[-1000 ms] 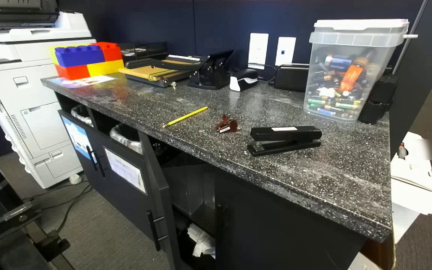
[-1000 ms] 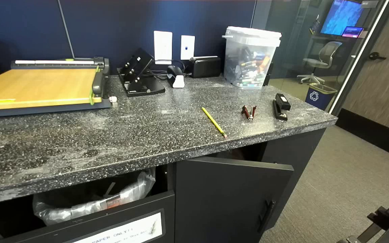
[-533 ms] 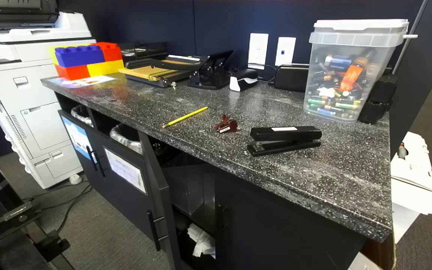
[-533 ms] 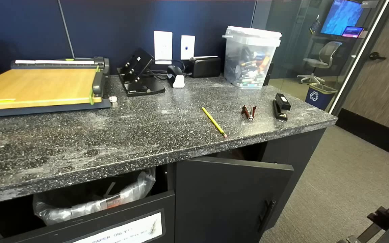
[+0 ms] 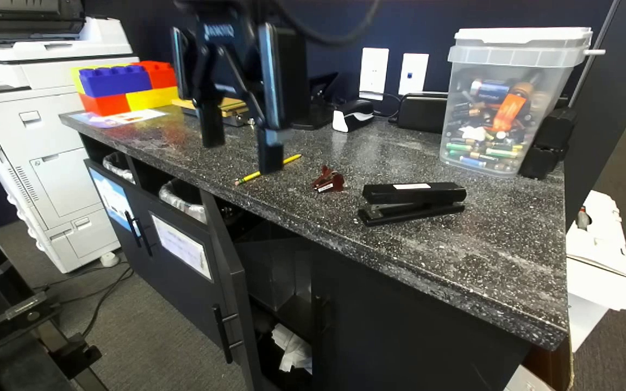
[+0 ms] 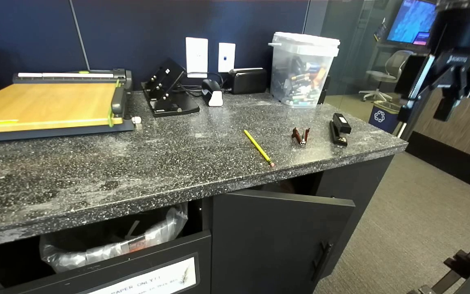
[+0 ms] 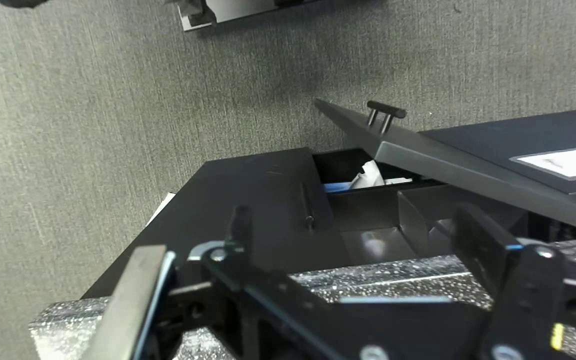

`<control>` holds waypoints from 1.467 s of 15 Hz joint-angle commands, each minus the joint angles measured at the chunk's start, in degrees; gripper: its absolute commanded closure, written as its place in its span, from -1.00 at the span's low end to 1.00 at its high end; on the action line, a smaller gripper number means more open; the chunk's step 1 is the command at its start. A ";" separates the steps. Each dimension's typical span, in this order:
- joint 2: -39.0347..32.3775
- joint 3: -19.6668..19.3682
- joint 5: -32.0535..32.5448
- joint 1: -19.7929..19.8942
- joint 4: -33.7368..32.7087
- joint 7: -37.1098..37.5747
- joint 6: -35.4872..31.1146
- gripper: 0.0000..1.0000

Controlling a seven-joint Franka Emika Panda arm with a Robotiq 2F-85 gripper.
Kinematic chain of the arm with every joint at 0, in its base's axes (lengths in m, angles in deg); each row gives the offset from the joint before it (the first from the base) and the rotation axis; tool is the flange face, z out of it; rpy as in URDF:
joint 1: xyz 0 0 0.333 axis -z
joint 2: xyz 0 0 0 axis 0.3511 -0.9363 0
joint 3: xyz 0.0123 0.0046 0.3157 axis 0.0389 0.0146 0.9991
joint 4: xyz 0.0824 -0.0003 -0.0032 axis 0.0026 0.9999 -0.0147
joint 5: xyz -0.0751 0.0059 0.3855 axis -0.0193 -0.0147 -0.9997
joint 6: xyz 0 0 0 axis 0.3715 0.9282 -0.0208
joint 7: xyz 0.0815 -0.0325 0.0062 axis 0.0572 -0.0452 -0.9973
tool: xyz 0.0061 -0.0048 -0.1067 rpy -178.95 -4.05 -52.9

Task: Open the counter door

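On the countertop (image 6: 157, 151): pencil (image 6: 258, 148), staple remover (image 5: 330, 182), stapler (image 5: 415, 194), lidded tub (image 5: 508, 58) | counter door (image 6: 276, 241) ajar below | gripper (image 5: 242, 144) spread wide

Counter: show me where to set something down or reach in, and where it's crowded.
The widest bare patch is between the paper cutter and the pencil; another, between the stapler and the counter's corner. The wall side is crowded with hole punch, black box and clear tub. Below, a hand could probably pass between the open door and the closed door.
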 commanded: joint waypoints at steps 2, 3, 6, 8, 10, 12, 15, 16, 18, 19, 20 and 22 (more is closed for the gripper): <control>-11.02 -2.77 0.04 1.26 -1.83 -5.76 -11.84 -1.00; -12.85 -3.12 0.01 1.61 -1.92 -6.60 -13.84 -1.00; -17.82 -4.49 1.04 2.31 -2.12 -8.18 -18.20 -1.00; -20.84 -5.00 1.04 2.82 -2.20 -9.48 -21.06 -1.00; -23.83 -4.10 -0.48 4.07 -2.67 -10.93 -24.22 -1.00; -26.53 -3.03 -1.64 5.27 -3.59 -11.71 -26.66 -1.00; -30.19 -0.76 -3.18 7.13 -5.18 -12.23 -30.03 -1.00; -31.24 0.25 -3.78 7.88 -5.74 -12.46 -30.88 -1.00; -33.54 1.56 -4.25 8.73 -7.05 -12.58 -32.59 -1.00; -34.64 2.26 -4.60 9.13 -7.69 -12.71 -33.62 -1.00; -35.59 2.86 -4.77 9.52 -8.33 -12.76 -34.43 -1.00; -37.51 3.90 -5.06 10.10 -9.67 -12.72 -36.29 -1.00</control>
